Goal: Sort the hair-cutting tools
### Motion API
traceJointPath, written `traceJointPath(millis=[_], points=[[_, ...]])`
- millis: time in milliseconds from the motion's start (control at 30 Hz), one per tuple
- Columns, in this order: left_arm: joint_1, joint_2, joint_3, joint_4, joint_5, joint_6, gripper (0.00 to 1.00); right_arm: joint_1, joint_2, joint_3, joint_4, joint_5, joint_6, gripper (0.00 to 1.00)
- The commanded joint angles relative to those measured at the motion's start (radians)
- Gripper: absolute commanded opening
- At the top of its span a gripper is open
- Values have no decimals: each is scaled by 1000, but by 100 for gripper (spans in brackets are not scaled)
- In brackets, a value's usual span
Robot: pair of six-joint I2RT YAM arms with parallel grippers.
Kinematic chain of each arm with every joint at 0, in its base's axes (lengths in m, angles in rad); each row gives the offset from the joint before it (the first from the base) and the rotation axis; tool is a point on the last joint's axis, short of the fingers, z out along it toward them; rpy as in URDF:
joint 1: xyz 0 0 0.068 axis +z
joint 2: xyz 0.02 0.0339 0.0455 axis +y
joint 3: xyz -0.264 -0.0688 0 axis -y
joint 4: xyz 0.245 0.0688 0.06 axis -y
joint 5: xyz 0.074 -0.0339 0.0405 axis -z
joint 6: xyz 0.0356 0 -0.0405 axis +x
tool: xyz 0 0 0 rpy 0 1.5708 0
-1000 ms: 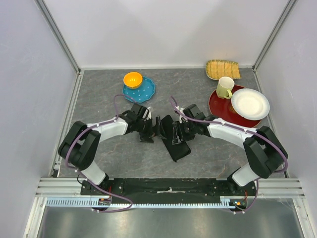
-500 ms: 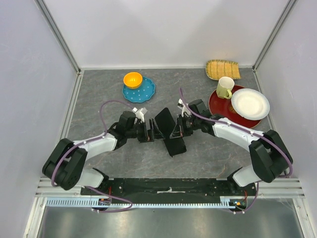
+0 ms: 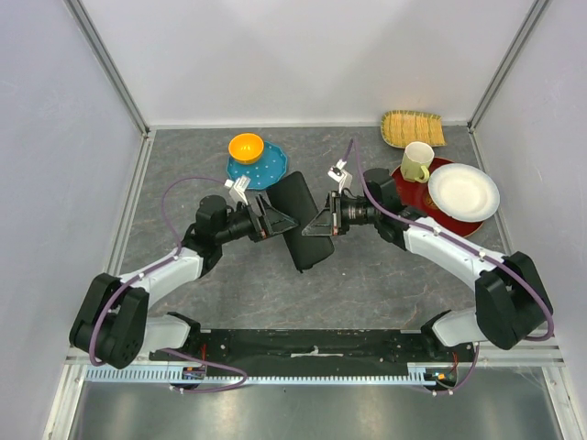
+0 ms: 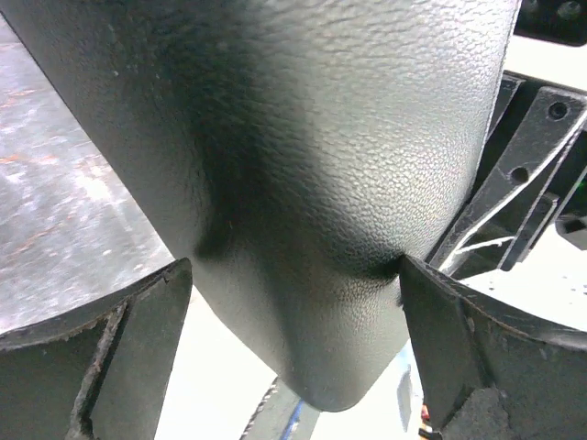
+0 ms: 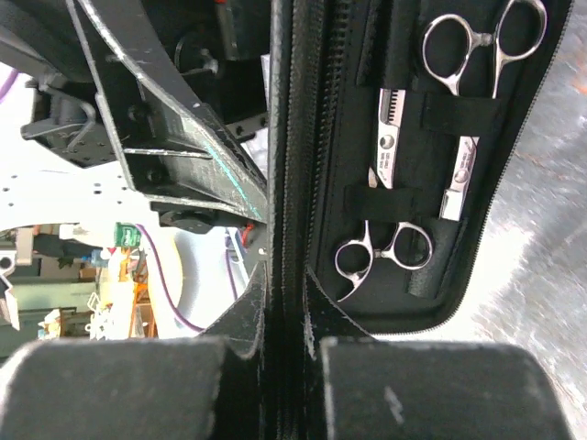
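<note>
A black zip case [image 3: 295, 203] stands lifted and open between the two arms in the top view. My right gripper [image 5: 293, 339] is shut on the case's zipped edge [image 5: 298, 183]. In the right wrist view, two silver scissors lie strapped inside the open half, one high [image 5: 463, 55] and one low [image 5: 385, 252]. My left gripper [image 4: 298, 367] is open, and the case's textured outer skin [image 4: 303, 165] hangs between its fingers [image 4: 119, 357]. From above, the left gripper [image 3: 282, 223] and the right gripper [image 3: 316, 226] face each other across the case.
An orange bowl [image 3: 246, 147] sits on a blue dotted plate [image 3: 266, 171] just behind the case. At the back right are a pale mug [image 3: 417, 161] and a white plate [image 3: 463, 191] on a red plate [image 3: 410, 200], and a woven mat [image 3: 413, 128]. Walls enclose three sides.
The right gripper has closed on the case's edge. Both arms have moved away from their bases, and the case has risen from lying flat to standing open, further back and left.
</note>
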Motion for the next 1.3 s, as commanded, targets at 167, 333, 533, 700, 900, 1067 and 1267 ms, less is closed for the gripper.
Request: traceJointPath(millis=[167,333,533,700,900,1067,1267], points=[[4,-13,75,133,82,-112,100,7,-62,-1,461,-234,203,0],[2,16,136,126,110,-96,98,17,-47,-10,475,-239,214,0],[2,12,190,54,106,-58,45,20,-22,37,261,-165,110,10],[2,-10,298,-184,17,69,21,19,-18,161,-57,77,-13,39],[4,-19,484,-520,-151,177,17,19,-97,218,-263,441,-105,65],[7,13,659,-714,-246,195,18,19,-211,201,-333,700,-153,73],[13,99,837,-887,-295,152,17,45,-271,184,-312,602,-194,71]])
